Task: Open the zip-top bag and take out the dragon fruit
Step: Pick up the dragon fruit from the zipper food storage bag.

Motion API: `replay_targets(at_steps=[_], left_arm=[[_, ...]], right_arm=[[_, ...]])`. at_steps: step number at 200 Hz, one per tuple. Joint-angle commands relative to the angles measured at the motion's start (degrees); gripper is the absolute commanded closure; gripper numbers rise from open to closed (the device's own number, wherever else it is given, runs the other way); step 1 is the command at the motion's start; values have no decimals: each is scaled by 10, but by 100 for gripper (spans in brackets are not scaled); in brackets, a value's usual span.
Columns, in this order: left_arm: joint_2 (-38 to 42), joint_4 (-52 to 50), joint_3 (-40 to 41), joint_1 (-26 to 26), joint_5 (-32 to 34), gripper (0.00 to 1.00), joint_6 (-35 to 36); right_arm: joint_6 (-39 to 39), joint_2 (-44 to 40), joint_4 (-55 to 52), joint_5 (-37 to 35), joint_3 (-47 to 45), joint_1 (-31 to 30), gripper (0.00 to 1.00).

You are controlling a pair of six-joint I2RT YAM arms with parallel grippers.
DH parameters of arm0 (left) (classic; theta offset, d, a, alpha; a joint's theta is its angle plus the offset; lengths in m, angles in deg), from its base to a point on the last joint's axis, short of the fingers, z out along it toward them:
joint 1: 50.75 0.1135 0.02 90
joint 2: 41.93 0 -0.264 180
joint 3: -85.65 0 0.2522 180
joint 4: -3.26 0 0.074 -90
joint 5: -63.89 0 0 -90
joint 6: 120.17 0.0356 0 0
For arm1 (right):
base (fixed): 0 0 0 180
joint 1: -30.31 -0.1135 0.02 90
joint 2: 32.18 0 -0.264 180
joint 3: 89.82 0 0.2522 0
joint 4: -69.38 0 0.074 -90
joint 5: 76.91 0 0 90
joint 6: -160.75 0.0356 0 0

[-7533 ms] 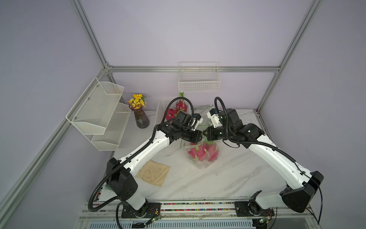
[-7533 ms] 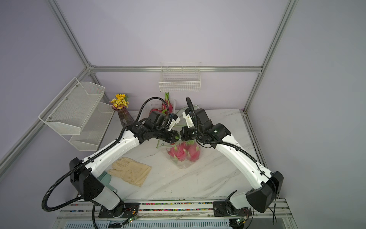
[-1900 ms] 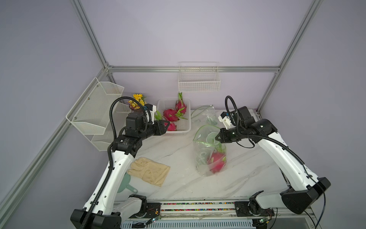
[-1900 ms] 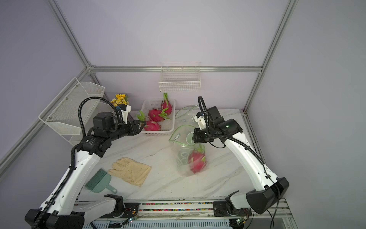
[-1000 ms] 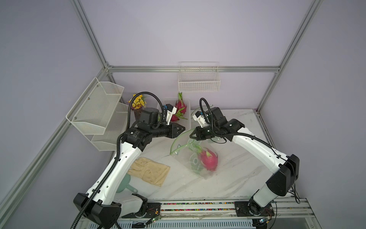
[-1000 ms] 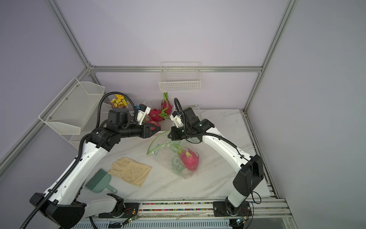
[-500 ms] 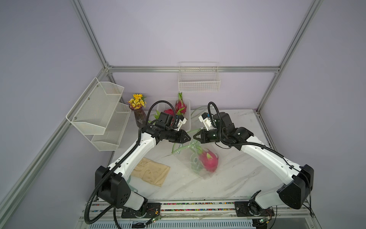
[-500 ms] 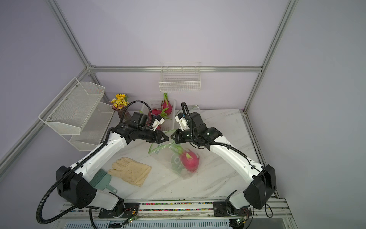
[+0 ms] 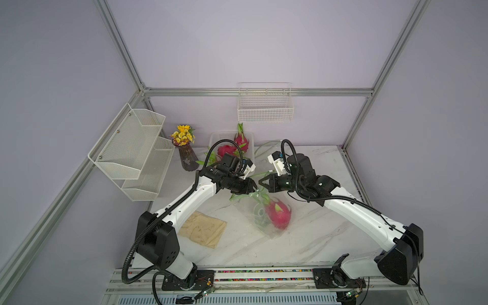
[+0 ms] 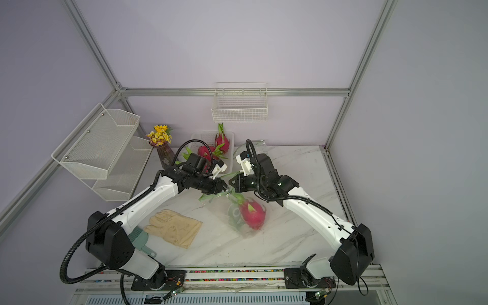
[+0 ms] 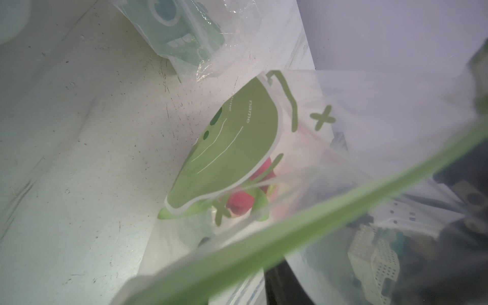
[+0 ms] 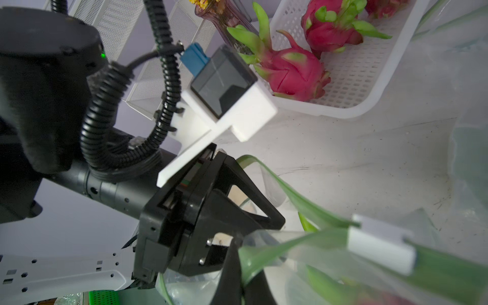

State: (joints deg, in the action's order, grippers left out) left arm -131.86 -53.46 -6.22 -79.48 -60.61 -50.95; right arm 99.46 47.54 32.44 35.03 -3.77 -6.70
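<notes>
At the zip-top bag mouth: returns left gripper from the basket behind, finger spread unclear; pinches rim with clenched right gripper; leaves one dragon fruit inside, likely last to extract.

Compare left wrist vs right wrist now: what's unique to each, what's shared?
Left wrist only: the green printed label on the zip-top bag, and a second bag with a teal cartoon print.
Right wrist only: the left pincer at the bag mouth, the white zip slider, the white basket holding dragon fruit, and a vase.
Both: the green zip strip, the marble tabletop, and the bagged dragon fruit, which is only a faint pink sliver in right wrist.
</notes>
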Motion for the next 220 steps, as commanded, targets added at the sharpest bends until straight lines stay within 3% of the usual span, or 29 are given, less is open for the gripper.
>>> replay_targets(at_steps=[1,53,115,220], left_arm=[[-8,21,-19,-8,-10,63,1],[-35,47,-19,-35,-24,54,-18],[-47,72,-12,-49,-47,53,-33],[-62,108,-19,-50,-3,58,-71]], right_arm=[[14,-32,49,-11,-13,-3,100],[20,-53,73,-24,-43,-3,100],[21,-55,75,-29,-54,-3,100],[28,-62,72,-20,-60,-3,100]])
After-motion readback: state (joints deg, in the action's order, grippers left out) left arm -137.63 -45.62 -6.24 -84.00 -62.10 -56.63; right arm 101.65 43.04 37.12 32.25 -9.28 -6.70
